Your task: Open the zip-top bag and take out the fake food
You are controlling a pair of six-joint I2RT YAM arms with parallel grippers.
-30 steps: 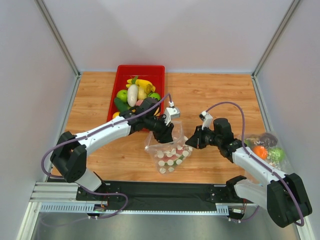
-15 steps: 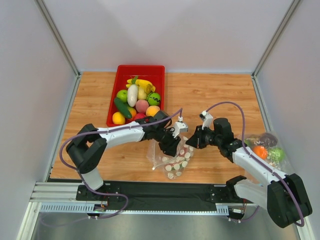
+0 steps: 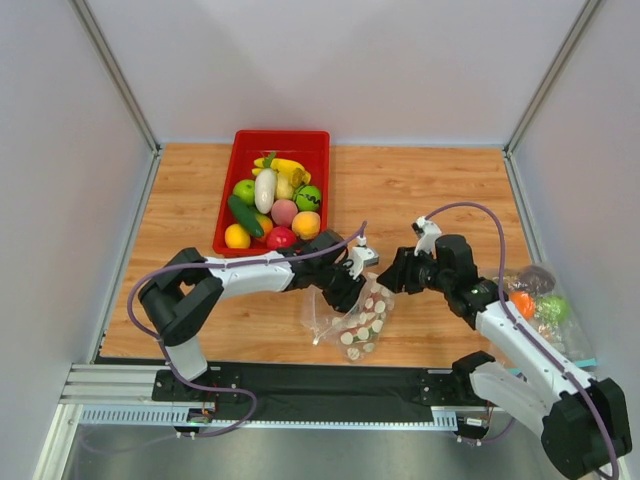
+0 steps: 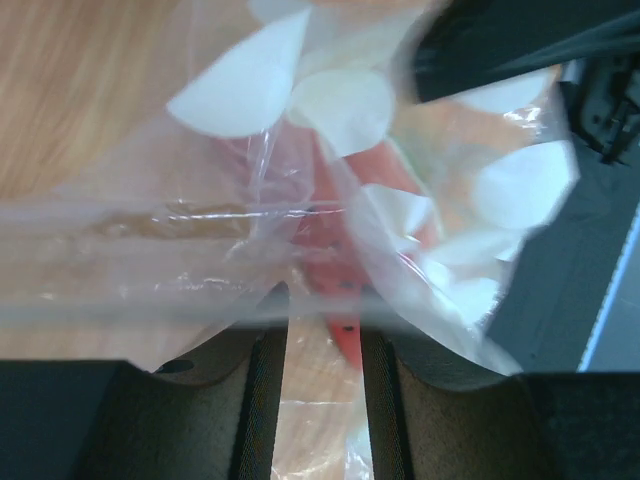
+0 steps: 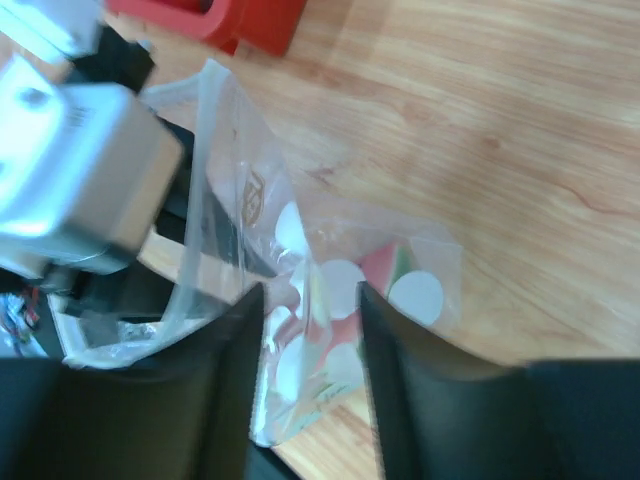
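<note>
At the back, just left of centre, the red tray point(image 3: 280, 134) holds a heap of toy produce, among it the dark green cucumber point(image 3: 243, 215) and the long white vegetable point(image 3: 265, 190), so much of the fake food seems to be out already.

The left claw point(image 4: 322, 330) is low over the middle of the tabletop point(image 3: 430, 190), at the left edge of the zip-top bag point(image 3: 360, 322). Its jaws stand apart. The bag's zip strip lies across the tips and loose film sags into the gap, but nothing is pinched. The bag lies crumpled near the front edge, between the two claws. A reddish and green patch shows through the film, and I cannot tell whether it is a last piece or only the print.

The step in hand looks like getting the mouth properly open again to check or empty the bag. To do that well, the left claw should close on one lip only, right at the stiff zip strip. If it catches both layers, the mouth is sealed off.

The right claw point(image 5: 308, 310) hovers just right of the bag, jaws apart and empty. It would best take the opposite lip, or a bottom corner to tip the contents toward the mouth. Pull slowly, because the film is slack and will slide or bunch.

The clear bag point(image 3: 535, 295) with produce showing at the far right should be left alone.
</note>
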